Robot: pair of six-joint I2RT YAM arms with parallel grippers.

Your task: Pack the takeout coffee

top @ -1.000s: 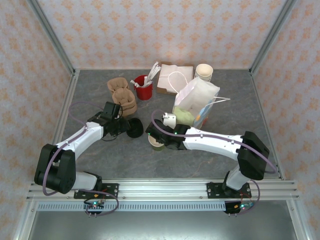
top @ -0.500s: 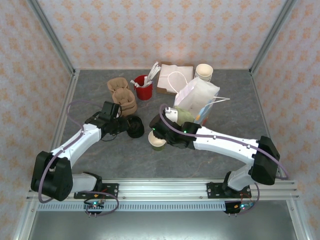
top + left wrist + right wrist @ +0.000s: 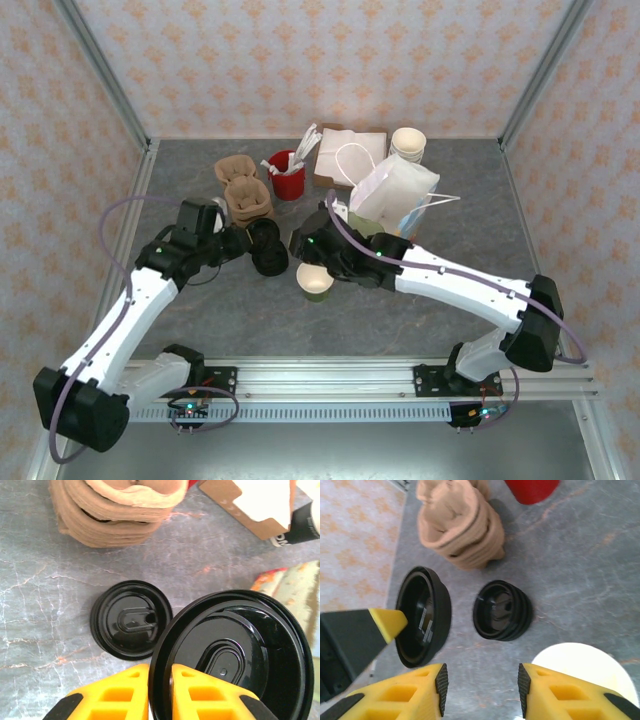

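Black lid (image 3: 235, 655) clamped by its rim in left jaws, lidless coffee cup (image 3: 316, 282) just beside parted right jaws.

Grey bench in a papered booth
The marbled bench (image 3: 250, 325) sits between peach, flower-patterned walls (image 3: 330, 60), metal posts (image 3: 104, 75) at the back corners, an aluminium rail (image 3: 330, 372) along its near edge.

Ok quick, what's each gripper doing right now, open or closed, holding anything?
Left gripper: closed, pinching the rim of a black lid.
Right gripper: open, nothing between its fingers.
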